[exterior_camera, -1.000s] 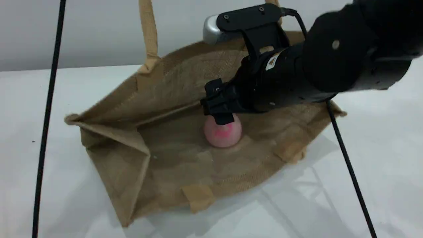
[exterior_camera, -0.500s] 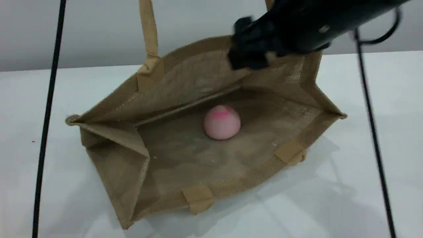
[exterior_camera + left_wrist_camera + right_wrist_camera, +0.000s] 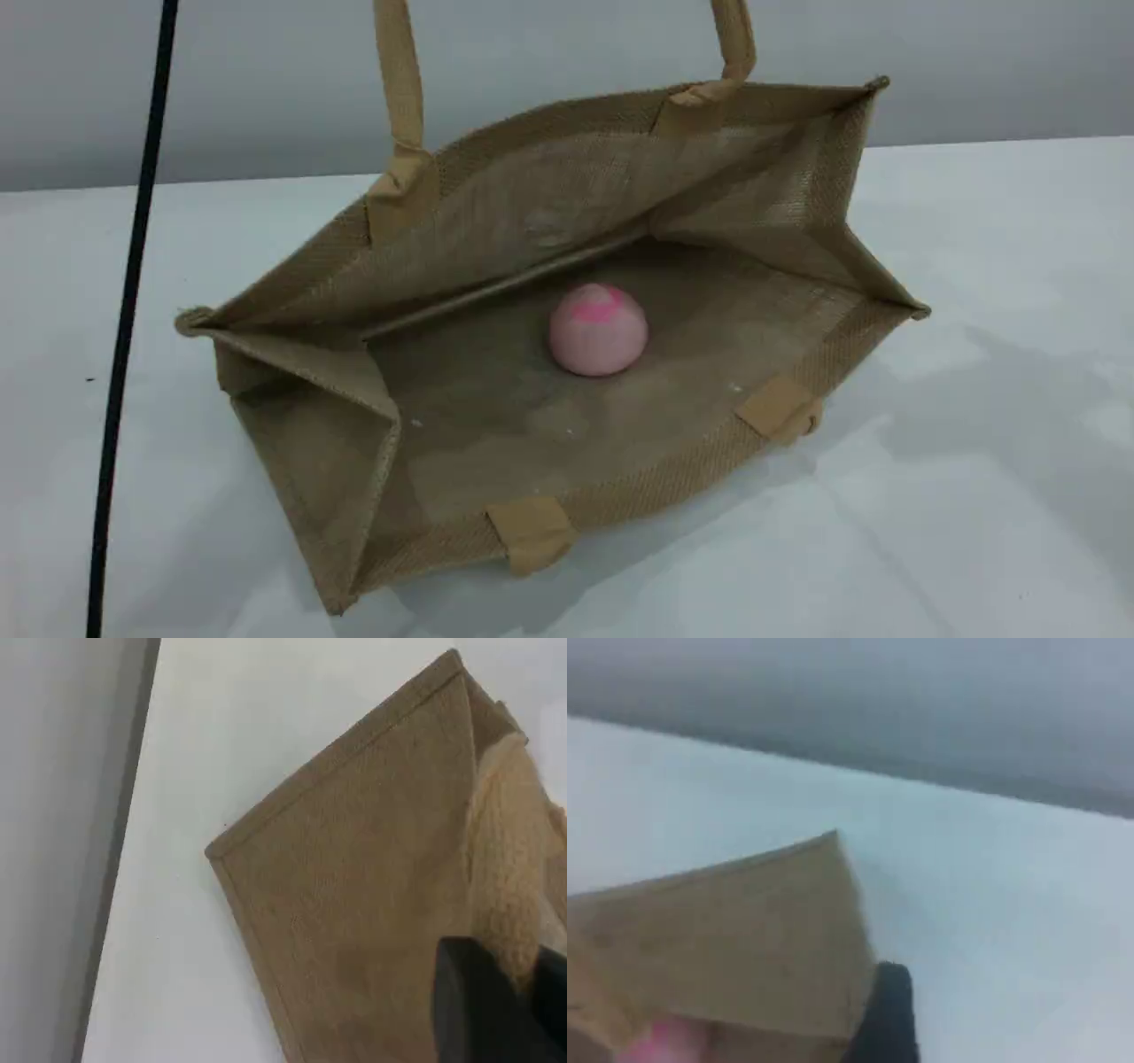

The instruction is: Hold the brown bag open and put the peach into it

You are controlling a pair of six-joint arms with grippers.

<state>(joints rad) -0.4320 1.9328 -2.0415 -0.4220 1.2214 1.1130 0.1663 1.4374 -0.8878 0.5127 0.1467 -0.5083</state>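
Note:
The brown bag (image 3: pixel 496 266) lies on the white table with its mouth gaping toward the camera. Its upper side is pulled up by one beige handle (image 3: pixel 397 80), which runs out of the top edge. The peach (image 3: pixel 598 330) rests alone on the bag's inner floor, touched by nothing. Neither gripper shows in the scene view. In the left wrist view my left gripper (image 3: pixel 518 992) is shut on the handle (image 3: pixel 500 859), above the bag's outer side (image 3: pixel 354 904). The right wrist view shows one dark fingertip (image 3: pixel 886 1019) beside a bag corner (image 3: pixel 744 939), holding nothing, and a sliver of the peach (image 3: pixel 664 1041).
A black cable (image 3: pixel 133 266) hangs down the left side of the scene view. The white table (image 3: pixel 974 443) spreads right of and in front of the bag. A grey wall (image 3: pixel 974 62) stands behind it. The lower handle's tabs (image 3: pixel 532 532) lie at the bag's near edge.
My right arm has let go of the peach and risen out of the bag and out of the scene view. The peach stays on the bag's floor, turned slightly.

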